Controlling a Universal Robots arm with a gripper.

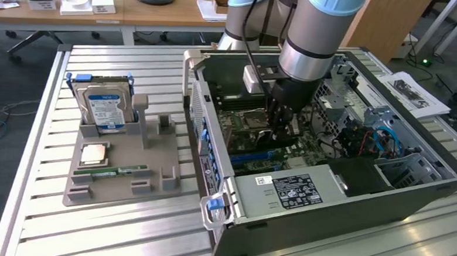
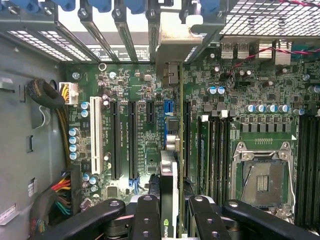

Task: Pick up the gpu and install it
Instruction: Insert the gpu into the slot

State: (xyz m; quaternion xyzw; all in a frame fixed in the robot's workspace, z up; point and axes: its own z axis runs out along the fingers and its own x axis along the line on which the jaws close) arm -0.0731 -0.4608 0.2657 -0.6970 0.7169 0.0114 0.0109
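Observation:
My gripper (image 1: 279, 130) reaches down into the open computer case (image 1: 212, 133), just above the motherboard (image 1: 248, 138). In the wrist view the gripper (image 2: 170, 212) is shut on the gpu (image 2: 170, 170), which I see edge-on as a thin card running between the two black fingers (image 2: 146, 217). Its silvery end bracket (image 2: 172, 45) sits against the rear slot openings of the case. The card stands upright over the motherboard (image 2: 145, 90), in line with a long expansion slot beside the blue connector (image 2: 169, 107). Whether its edge is down in the slot is hidden.
A grey parts tray (image 1: 84, 194) at the exterior view's left holds the hard drive (image 1: 104, 107), a processor (image 1: 94, 153) and a green memory stick (image 1: 120, 171). Inside the case are the processor socket (image 2: 262, 180), the power supply (image 1: 288, 190) and coloured cables (image 2: 57, 192).

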